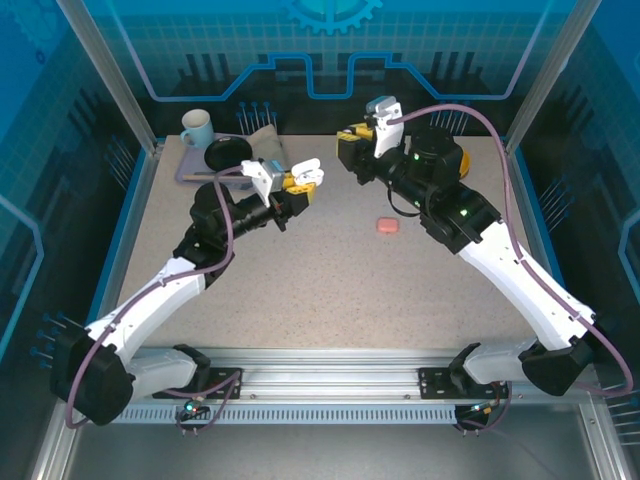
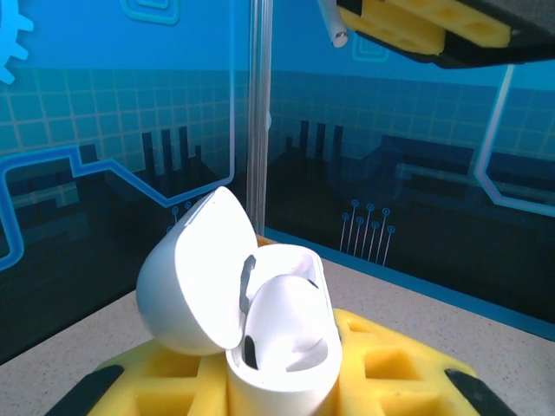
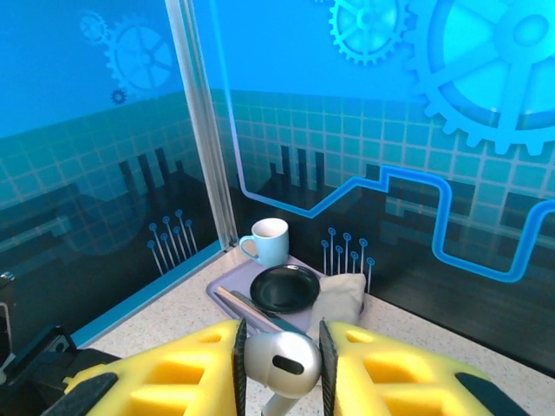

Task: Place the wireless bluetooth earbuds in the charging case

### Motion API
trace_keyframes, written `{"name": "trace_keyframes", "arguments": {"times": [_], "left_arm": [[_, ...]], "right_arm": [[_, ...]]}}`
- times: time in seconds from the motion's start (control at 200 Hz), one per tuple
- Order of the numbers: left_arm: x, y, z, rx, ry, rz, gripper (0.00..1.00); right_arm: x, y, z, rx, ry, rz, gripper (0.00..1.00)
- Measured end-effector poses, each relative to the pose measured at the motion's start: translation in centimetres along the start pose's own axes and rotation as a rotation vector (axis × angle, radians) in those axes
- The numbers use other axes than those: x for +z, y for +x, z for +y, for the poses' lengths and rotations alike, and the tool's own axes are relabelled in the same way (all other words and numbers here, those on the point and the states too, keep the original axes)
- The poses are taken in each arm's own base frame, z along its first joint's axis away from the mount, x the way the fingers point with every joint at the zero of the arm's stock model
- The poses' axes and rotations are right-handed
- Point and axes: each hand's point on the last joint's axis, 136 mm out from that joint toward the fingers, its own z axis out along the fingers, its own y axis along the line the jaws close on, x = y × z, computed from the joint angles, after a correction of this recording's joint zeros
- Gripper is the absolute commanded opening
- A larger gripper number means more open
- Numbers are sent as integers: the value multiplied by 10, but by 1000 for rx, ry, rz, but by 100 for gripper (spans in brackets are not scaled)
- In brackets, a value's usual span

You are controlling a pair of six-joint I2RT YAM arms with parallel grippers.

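Observation:
My left gripper [image 1: 300, 186] is shut on the base of a white charging case [image 2: 282, 334], which sits upright between the yellow fingers [image 2: 395, 364]. Its lid [image 2: 195, 277] is flipped open to the left. In the top view the white charging case [image 1: 308, 170] is held above the table's middle back. My right gripper [image 3: 279, 368] is shut on a white earbud [image 3: 279, 362], head up and stem pointing down. The right gripper [image 1: 352, 142] hangs just right of and beyond the case. From the left wrist view its yellow finger [image 2: 416, 26] and the earbud's stem tip [image 2: 338, 36] show above the case.
A small salmon-pink case [image 1: 387, 226] lies shut on the table right of centre. At the back left a lilac tray [image 1: 190, 172] holds a pale blue mug [image 3: 267, 241], a black plate [image 3: 284, 288], a beige cloth [image 3: 340, 295] and cutlery. Printed blue walls and posts enclose the table.

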Motion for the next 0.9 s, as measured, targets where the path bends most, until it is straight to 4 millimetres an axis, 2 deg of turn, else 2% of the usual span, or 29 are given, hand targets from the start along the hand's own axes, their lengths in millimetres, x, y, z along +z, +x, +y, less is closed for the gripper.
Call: {"name": "trace_keyframes", "arguments": {"times": [0.145, 0.375, 0.9], "left_arm": [[6, -9, -2, 6, 18, -13, 0], [13, -19, -6, 11, 42, -23, 0], [16, -21, -12, -13, 72, -23, 0]], "right_arm": [[1, 6, 0, 12, -56, 2, 28], [-2, 10, 11, 13, -165, 14, 27], [-2, 15, 25, 5, -271, 33, 25]]}}
